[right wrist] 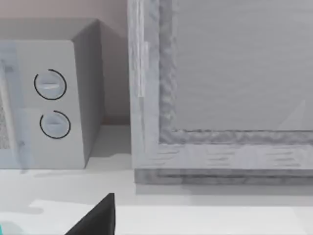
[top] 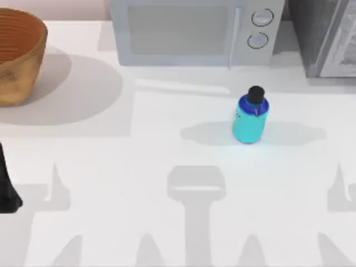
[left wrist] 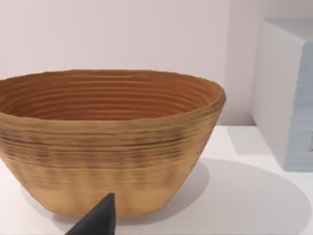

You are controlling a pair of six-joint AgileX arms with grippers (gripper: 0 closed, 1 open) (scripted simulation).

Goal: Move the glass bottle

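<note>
Meanwhile, both arms sit parked, jaws' state impossible to tell.
Left arm (top: pixel 6 186) hugs the bench's (top: pixel 139 167) left edge; glass bottle (top: pixel 250 118) stands upright right of centre, just before the microwave (top: pixel 189 33), open bench around it, basket (top: pixel 16 55) far left.

My left arm (top: pixel 8 186) sits parked low at the table's far left edge, a dark shape barely inside the top view. On the left wrist view I get one dark fingertip (left wrist: pixel 98 219) poking up from the lower edge, nothing held against it. On the right wrist view the same: a single dark fingertip (right wrist: pixel 97 218) at the lower edge, free of contact. Can't judge jaw opening on either side.
</note>
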